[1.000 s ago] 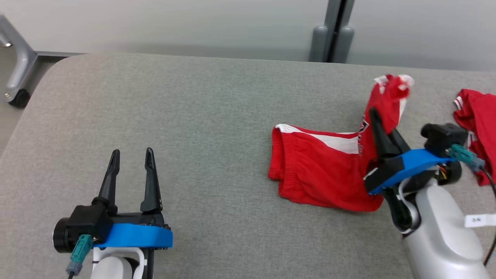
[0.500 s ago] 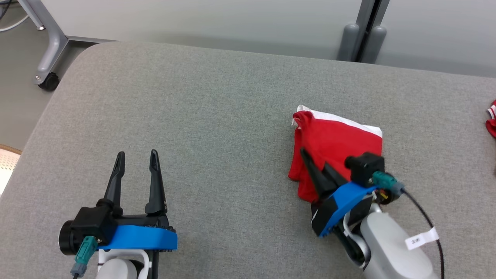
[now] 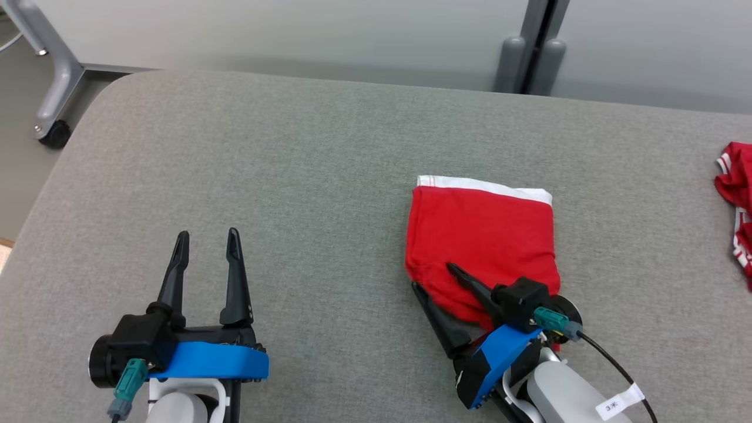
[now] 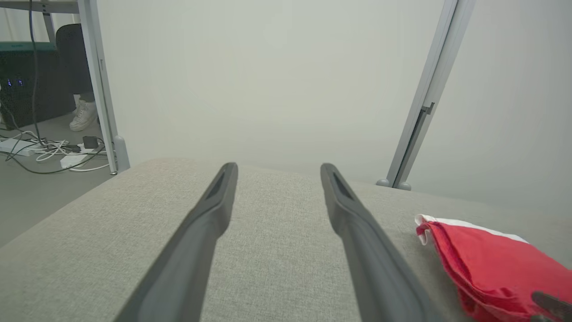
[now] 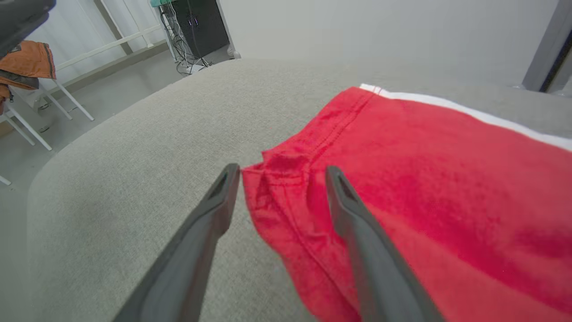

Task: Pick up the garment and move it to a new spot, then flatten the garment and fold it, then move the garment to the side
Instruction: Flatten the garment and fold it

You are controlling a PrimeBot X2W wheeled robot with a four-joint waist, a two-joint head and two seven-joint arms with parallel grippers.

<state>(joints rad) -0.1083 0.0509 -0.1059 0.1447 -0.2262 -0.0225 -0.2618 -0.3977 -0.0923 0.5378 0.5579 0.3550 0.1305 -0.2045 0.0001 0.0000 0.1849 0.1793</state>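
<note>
One fold is down, and you've let go. A second back your right gripper (image 3: 432, 276) was clamped on a raised flap of the red garment (image 3: 482, 235). Now its jaws stand wide apart and grip nothing, with one finger lying over the cloth's near-left corner and the other on the grey table (image 3: 282, 176) just left of it. The right wrist view confirms it: that corner sits loose between the spread fingers.

The flap has come over, and the garment lies as a compact doubled rectangle right of centre on the table, its white band (image 3: 484, 187) along the far edge. Your left gripper (image 3: 208, 232) sits at the near left, fully open and empty, well apart from the cloth. A second red piece (image 3: 734, 176) lies at the right edge.

My read: the folding looks done or nearly so, and moving the garment aside is what remains. Expect to draw away from that corner.
</note>
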